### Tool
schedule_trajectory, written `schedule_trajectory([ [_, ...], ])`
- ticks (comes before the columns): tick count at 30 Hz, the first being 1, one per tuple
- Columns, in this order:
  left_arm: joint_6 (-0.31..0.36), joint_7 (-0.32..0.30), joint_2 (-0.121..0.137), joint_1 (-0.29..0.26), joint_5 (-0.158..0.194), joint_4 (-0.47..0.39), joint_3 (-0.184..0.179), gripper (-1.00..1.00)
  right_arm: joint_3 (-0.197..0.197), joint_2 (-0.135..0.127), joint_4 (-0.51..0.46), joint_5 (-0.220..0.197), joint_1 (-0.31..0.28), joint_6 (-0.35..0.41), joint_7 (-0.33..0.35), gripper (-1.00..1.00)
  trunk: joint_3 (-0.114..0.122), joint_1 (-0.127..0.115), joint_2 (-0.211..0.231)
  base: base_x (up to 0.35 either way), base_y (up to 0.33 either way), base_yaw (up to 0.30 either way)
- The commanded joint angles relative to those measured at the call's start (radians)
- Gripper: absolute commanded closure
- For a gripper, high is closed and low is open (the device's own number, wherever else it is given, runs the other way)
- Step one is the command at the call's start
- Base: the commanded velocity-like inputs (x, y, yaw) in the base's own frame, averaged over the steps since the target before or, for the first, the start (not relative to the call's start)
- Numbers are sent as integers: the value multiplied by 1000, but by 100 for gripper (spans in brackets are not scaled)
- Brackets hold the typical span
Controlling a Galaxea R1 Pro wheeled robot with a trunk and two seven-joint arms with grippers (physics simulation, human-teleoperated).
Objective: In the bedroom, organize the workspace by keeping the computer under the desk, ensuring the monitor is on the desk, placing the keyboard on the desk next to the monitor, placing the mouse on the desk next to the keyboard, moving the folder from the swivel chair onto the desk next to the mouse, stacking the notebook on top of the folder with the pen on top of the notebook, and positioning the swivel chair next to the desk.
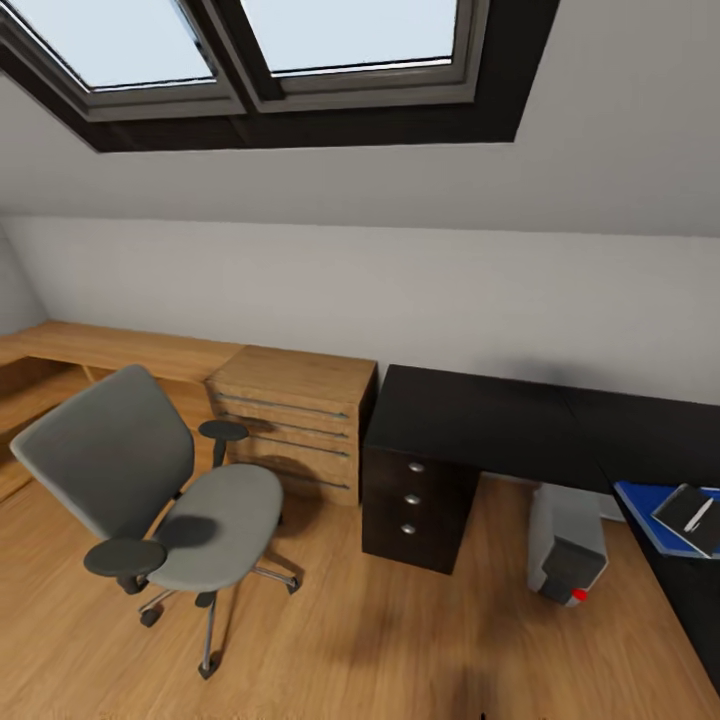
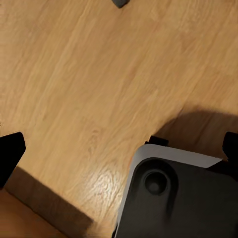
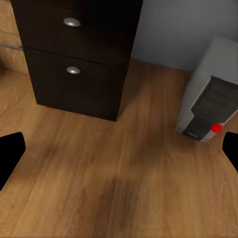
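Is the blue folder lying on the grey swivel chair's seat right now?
No, the blue folder lies on the black desk.

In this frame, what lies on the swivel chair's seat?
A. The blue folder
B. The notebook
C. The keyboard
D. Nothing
D: the swivel chair shows a bare grey seat, while the blue folder already lies on the desk with the notebook on it.
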Motion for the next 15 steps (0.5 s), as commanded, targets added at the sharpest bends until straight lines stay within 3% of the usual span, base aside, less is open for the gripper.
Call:
schedule_trajectory([
  [1, -69, 8, 1, 0, 4, -6, -9, -100, 9, 1, 2, -4, -1, -4, -5, -100, -2, 0, -2, 0, 0, 284],
  [2, -168, 9, 1, 7, 4, -7, -9, -100, 8, 1, 2, -4, 0, -5, -5, -100, -2, 0, -2, 0, 0, 284],
  [3, -211, 9, 1, 12, 4, -7, -9, -100, 8, 1, 2, -4, 0, -5, -5, -100, -2, 0, -2, 0, 0, 284],
  [4, -370, 15, 0, 31, 6, -10, -10, -100, 8, 1, 2, -4, 0, -6, -5, -100, -2, 0, -2, 0, 0, 284],
  [7, -414, 21, 2, 36, 9, -10, -6, -100, 8, 1, 2, -5, 0, -5, -5, -100, -2, 0, -2, 0, 0, 284],
  [15, -415, 22, 5, 36, 10, -5, -5, -100, 8, 1, 2, -6, 0, 1, -4, -100, -2, 0, -2, 0, 0, 284],
])
